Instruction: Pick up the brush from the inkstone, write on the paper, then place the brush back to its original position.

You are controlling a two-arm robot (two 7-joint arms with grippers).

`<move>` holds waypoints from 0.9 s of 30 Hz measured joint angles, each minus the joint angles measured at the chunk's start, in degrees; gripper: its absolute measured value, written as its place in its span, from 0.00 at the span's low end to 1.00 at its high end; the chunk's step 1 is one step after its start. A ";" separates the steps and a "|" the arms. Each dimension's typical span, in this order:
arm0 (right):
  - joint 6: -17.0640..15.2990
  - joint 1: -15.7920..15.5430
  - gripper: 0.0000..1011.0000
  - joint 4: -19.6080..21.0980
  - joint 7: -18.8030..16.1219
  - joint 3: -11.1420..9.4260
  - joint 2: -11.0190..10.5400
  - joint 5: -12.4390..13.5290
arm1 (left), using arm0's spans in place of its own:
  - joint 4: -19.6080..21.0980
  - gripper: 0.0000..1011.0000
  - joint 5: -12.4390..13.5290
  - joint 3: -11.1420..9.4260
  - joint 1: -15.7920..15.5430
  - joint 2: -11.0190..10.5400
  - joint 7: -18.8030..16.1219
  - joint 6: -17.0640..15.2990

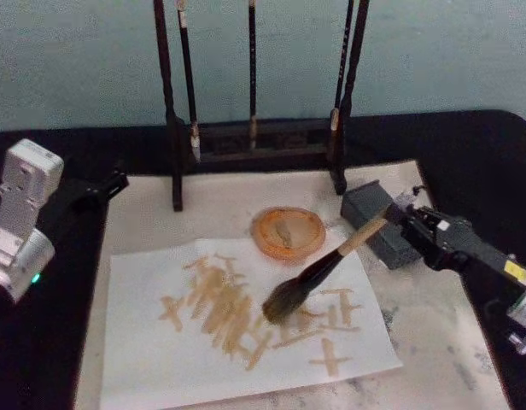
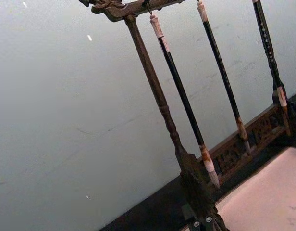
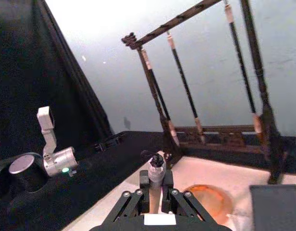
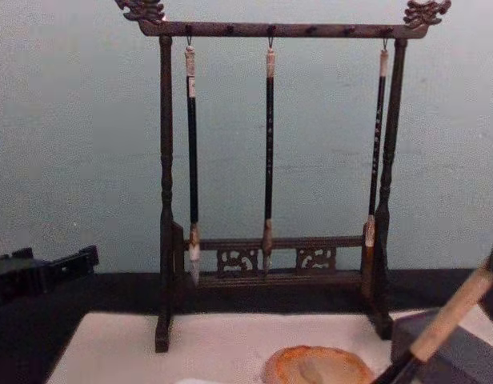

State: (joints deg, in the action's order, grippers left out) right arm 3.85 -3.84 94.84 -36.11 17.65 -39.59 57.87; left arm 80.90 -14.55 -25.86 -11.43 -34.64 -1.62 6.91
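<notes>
My right gripper (image 1: pixel 398 219) is shut on the top of the brush's tan handle (image 1: pixel 362 236), at the right of the mat. The brush (image 1: pixel 318 270) slants down to the left, and its bushy bristle head (image 1: pixel 284 300) rests low over the paper (image 1: pixel 160 359) among tan strokes. Whether the bristles touch the sheet I cannot tell. The round orange inkstone (image 1: pixel 287 232) sits just behind the paper, close to the brush's ferrule. In the right wrist view the handle end (image 3: pixel 156 163) sticks up between the gripper's fingers (image 3: pixel 170 185). In the chest view the handle (image 4: pixel 454 312) rises at the lower right. My left arm (image 1: pixel 22 224) is parked at the far left.
A dark wooden brush stand (image 1: pixel 254 141) with three slim hanging brushes (image 4: pixel 270 144) stands behind the mat. A grey rectangular block (image 1: pixel 376 220) lies right next to my right gripper. Black cloth (image 1: pixel 493 162) surrounds the pale mat (image 1: pixel 434 342).
</notes>
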 joint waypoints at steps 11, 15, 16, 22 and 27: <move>1.26 -3.14 0.16 1.41 -0.70 -3.61 -0.87 2.32 | 0.00 0.99 0.00 0.00 0.00 0.00 0.00 0.00; 0.92 -3.04 0.16 1.98 -1.96 -4.36 -0.45 4.54 | 0.00 0.99 0.00 0.00 0.00 0.00 0.00 0.00; 0.84 -2.85 0.16 2.03 -2.26 -4.41 -0.30 4.98 | 0.00 0.99 0.00 -0.01 0.00 0.00 0.00 0.00; -0.33 -0.06 0.16 1.43 -4.04 -3.86 1.27 8.28 | 0.00 0.99 0.00 -0.01 0.00 0.00 0.00 0.00; -2.33 3.66 0.16 -0.83 -4.32 -2.55 2.66 11.15 | 0.00 0.99 0.00 -0.01 0.00 0.00 0.00 0.00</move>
State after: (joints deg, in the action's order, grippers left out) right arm 1.52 -0.18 94.01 -40.43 15.09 -36.93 69.01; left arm 80.90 -14.55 -25.87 -11.43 -34.65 -1.62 6.91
